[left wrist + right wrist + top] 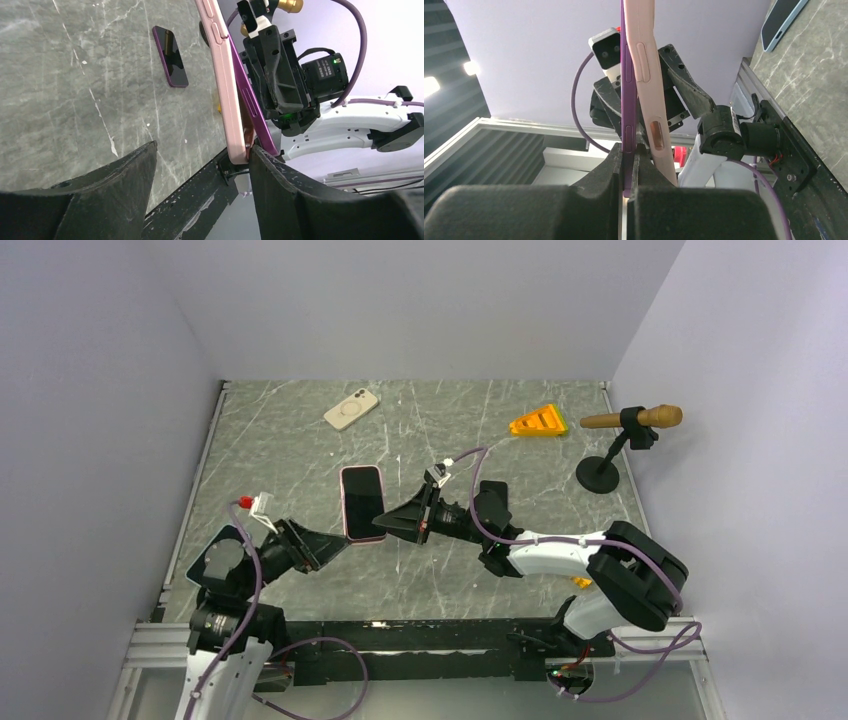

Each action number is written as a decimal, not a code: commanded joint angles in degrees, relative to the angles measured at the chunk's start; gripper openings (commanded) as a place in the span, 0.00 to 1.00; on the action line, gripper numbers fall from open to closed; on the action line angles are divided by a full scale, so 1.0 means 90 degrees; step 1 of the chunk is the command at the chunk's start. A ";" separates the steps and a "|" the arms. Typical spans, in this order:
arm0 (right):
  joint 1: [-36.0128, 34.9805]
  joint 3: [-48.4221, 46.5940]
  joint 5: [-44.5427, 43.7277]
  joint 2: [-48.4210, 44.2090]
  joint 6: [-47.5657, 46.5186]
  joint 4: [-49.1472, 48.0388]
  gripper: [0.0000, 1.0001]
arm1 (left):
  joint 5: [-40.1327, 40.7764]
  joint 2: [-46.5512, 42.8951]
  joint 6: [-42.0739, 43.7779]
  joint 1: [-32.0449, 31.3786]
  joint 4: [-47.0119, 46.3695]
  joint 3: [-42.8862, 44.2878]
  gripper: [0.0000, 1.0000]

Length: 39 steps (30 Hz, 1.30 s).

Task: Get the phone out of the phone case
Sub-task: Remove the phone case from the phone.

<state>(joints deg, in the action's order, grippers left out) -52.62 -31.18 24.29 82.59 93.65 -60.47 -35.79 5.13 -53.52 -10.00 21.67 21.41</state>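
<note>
A pink phone case [225, 85] and the purple phone [260, 120] are held up off the table between my two arms, in the middle of the top view [362, 502]. The phone's edge stands apart from the case along one side [625, 75], with the case beside it [646, 75]. My right gripper [628, 150] is shut on the purple phone's edge, and it also shows in the top view [385, 525]. My left gripper [204, 147] is wide open. The case's corner lies against its right finger [270, 170].
A cream phone-shaped thing [351, 408] lies at the back of the marble table [280, 450]. An orange wedge [538, 422] and a microphone on a black stand [630, 422] are at the back right. Grey walls enclose the table. A metal rail [400, 635] runs along the near edge.
</note>
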 commanded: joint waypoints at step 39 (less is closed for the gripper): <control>-0.0615 0.0705 -0.0778 -0.0835 -0.0604 0.0026 0.00 | 0.0247 0.4513 -0.1829 -0.0480 -0.4017 0.0319 0.00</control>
<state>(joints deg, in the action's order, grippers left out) -57.04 -25.78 16.45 79.55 89.69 -57.28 -36.38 41.74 -71.00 -14.79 -10.92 18.44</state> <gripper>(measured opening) 0.059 0.137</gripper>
